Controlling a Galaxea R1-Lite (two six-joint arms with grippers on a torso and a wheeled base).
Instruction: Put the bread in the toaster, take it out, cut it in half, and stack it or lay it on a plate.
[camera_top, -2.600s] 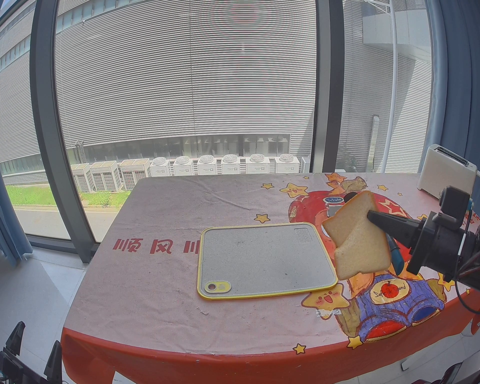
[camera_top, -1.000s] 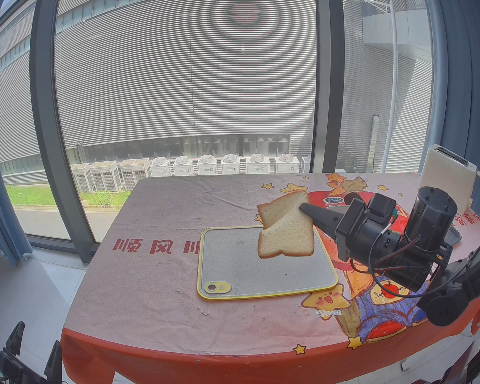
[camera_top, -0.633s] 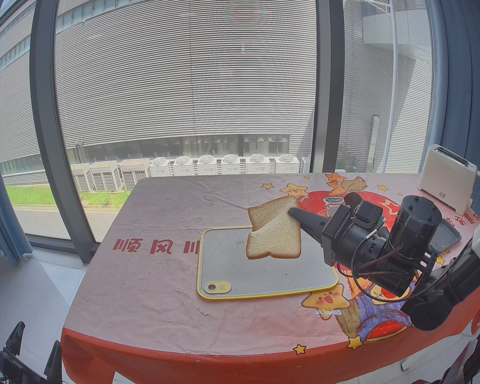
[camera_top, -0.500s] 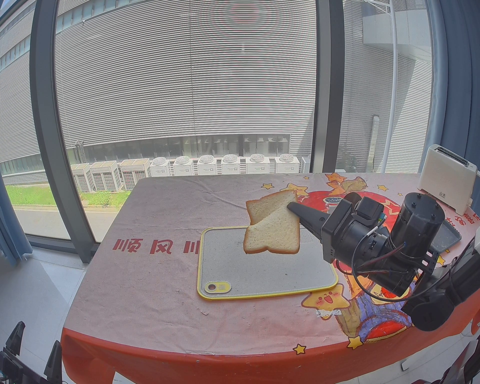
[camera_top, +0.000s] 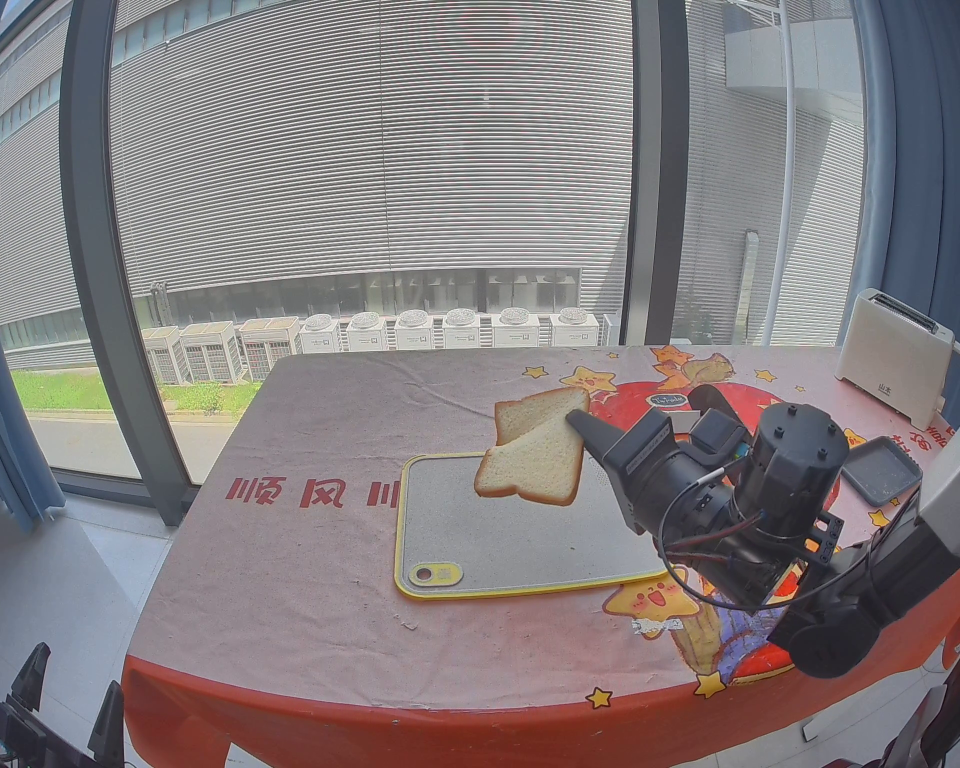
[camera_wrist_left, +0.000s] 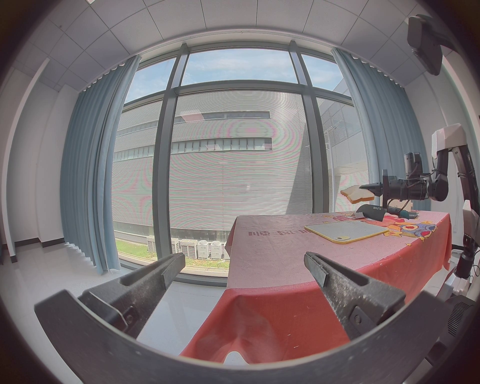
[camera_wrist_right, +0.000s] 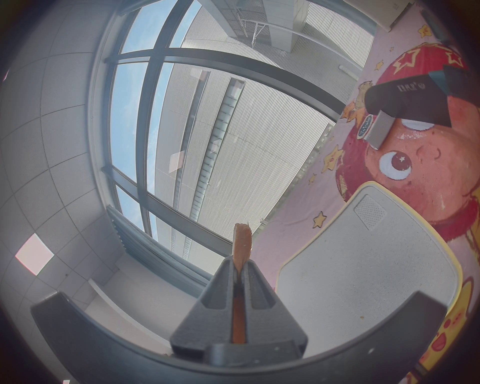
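right now my right gripper (camera_top: 578, 424) is pinching the bread (camera_top: 530, 452) by one edge, its fingers pressed together on it with only the thickness of the bread between them. from the head camera it looks like two slices fanned over one another; from the right wrist camera i see the bread (camera_wrist_right: 242, 244) edge-on, sticking out past the gripper (camera_wrist_right: 240, 266). the bread hangs in the air over the far edge of the cutting board (camera_top: 520, 535), roughly at the middle of that edge, and it is not touching the board. the left wrist camera shows the same bread (camera_wrist_left: 354, 193) held well above the tabletop.

the cutting board, grey with a yellow rim, lies flat in the middle of the tabletop, closer to the near edge than the far one. the toaster (camera_top: 893, 355) stands at the far right corner. a small dark tray (camera_top: 880, 470) lies by the right edge, nearer to me than the toaster. a knife (camera_wrist_right: 407, 97) with a black blade and a teal handle lies on the printed tablecloth (camera_top: 300, 560) just beyond the board's far right corner.

my left gripper (camera_wrist_left: 243, 260) is low and off the tabletop's left side, fingers spread wide with nothing between them.
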